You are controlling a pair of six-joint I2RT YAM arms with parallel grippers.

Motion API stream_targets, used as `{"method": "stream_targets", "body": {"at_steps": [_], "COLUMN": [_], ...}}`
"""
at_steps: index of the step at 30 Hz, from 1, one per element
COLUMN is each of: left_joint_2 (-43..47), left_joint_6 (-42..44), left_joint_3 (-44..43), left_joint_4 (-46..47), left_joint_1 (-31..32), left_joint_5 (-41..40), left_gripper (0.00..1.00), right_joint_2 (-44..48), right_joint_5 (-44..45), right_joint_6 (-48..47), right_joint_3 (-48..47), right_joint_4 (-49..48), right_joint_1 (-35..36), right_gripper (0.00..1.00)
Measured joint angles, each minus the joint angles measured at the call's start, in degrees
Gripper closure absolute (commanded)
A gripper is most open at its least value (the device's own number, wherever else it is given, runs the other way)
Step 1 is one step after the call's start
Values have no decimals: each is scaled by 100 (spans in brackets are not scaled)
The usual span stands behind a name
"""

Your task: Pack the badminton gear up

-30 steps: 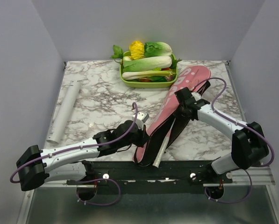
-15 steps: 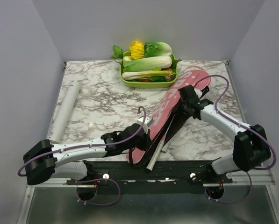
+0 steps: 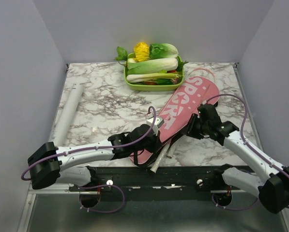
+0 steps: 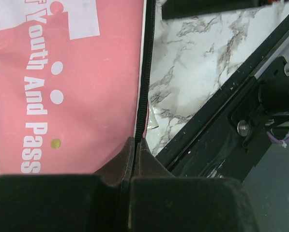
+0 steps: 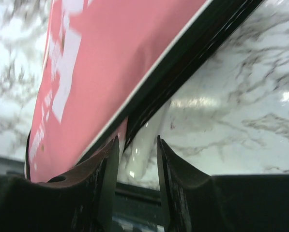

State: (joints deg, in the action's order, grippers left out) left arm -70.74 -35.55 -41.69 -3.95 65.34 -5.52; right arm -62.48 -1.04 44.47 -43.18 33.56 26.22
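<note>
The pink cover bag (image 3: 183, 104) with white lettering lies diagonally on the marble table, pink side up. A pale racket handle (image 3: 157, 163) sticks out of its near end. My left gripper (image 3: 154, 137) is shut on the bag's black zipper edge (image 4: 144, 72) near that end; the pinch shows in the left wrist view (image 4: 134, 145). My right gripper (image 3: 190, 129) is open at the bag's right edge. In the right wrist view (image 5: 137, 145) its jaws stand apart, with the pale handle (image 5: 146, 137) seen between them under the bag (image 5: 110, 63). The long white tube (image 3: 67, 113) lies at the far left.
A green tray (image 3: 134, 87) of vegetables stands at the back centre, just left of the bag's head. The black mounting rail (image 3: 183, 174) runs along the near table edge, close under the handle. Grey walls close in the table on three sides.
The bag's open flap has come down, so the black lining is covered and the pink lettered side faces up. My right arm has drawn back towards the near right. My left gripper shifted right with the bag's edge.
</note>
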Motion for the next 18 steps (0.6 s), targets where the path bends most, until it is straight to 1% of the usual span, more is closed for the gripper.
{"method": "stream_targets", "body": {"at_steps": [4,9,14,18], "left_joint_2": [-24,-166,-304,-308], "left_joint_6": [33,46,63,70], "left_joint_3": [-55,-162,-310,-380], "left_joint_4": [2,35,59,72], "left_joint_1": [-2,-9,-11,-13], "left_joint_5": [11,50,85,111], "left_gripper": [100,100,100,100], "right_joint_2": [619,1014,1167,1161], "right_joint_5": [-765,-1539,-1751,-1742], "right_joint_6": [-68,109,603,1139], "right_joint_3": [433,1025,1447,1639], "right_joint_4": [39,-76,-345,-800], "right_joint_1": [122,535,1165,1585], "right_gripper": [56,56,56,56]}}
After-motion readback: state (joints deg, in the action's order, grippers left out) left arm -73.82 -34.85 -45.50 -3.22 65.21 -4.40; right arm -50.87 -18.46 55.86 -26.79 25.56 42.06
